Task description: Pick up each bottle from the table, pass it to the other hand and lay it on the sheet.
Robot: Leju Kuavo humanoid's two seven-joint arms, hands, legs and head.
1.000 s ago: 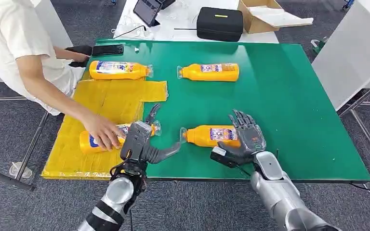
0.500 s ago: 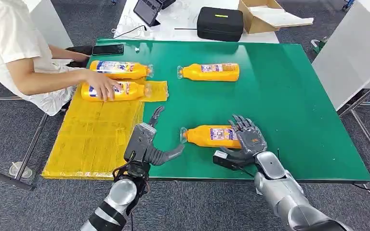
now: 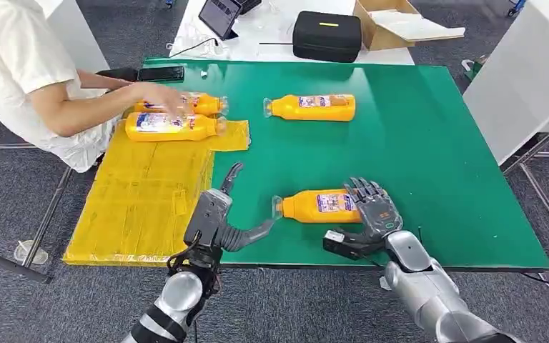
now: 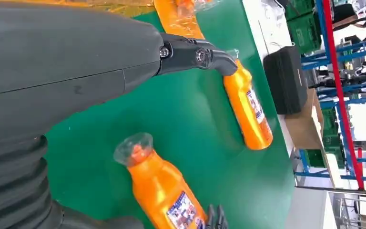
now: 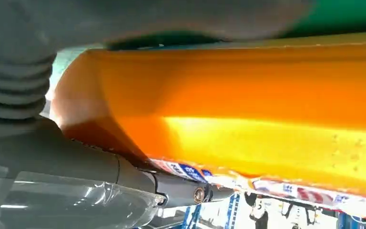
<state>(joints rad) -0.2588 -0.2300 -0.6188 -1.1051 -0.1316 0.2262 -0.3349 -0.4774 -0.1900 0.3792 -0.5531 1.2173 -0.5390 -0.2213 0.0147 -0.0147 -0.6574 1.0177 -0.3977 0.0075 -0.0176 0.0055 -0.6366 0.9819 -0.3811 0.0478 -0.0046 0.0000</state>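
An orange bottle [image 3: 318,205] lies on the green table [image 3: 436,157] near its front edge, cap to the left. My right hand [image 3: 369,218] is open around its base, fingers stretched over the top and thumb on the near side; the right wrist view has the bottle [image 5: 248,105] pressed close against the thumb [image 5: 76,162]. My left hand [image 3: 218,214] hovers open just left of the cap, fingers [image 4: 195,52] spread, with the same bottle [image 4: 164,191] before it. A second bottle [image 3: 311,107] lies farther back. Two more bottles [image 3: 175,126] lie at the far end of the yellow sheet [image 3: 143,193].
A person sits at the left, a hand [image 3: 161,96] over the rear bottle [image 3: 204,103] by the sheet. A phone [image 3: 161,73] lies at the table's back left. Beyond stand a black case [image 3: 327,34], a cardboard box [image 3: 393,21] and a tablet [image 3: 219,14].
The person carried a bottle from the sheet's near end to its far end, then reached to the rear bottle. My open right hand lowered over the near bottle, nudging it slightly right.
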